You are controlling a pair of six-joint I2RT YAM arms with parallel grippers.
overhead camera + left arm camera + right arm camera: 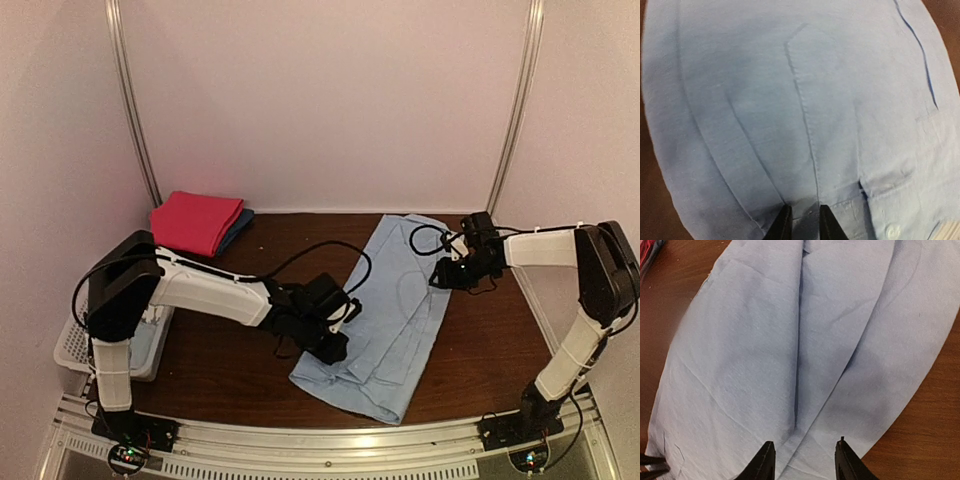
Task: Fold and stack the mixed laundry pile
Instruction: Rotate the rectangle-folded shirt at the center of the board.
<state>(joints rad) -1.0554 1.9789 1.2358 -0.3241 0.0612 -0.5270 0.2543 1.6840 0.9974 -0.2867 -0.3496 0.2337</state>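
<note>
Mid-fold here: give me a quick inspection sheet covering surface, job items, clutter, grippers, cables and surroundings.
Surface: dark brown wooden table.
Job's things: light blue shirt folded into a long strip at the centre, running from near to far.
Clutter: folded magenta cloth at the back left, lying on a dark blue cloth; white basket at the near left edge with something light blue in it.
Grippers: left gripper at the shirt's near left edge, fingers close together with cloth between them, grip uncertain; right gripper open over the far right edge.
Cables: black cables loop off both arms above the table.
Surroundings: plain pale walls, metal rails at the back.
</note>
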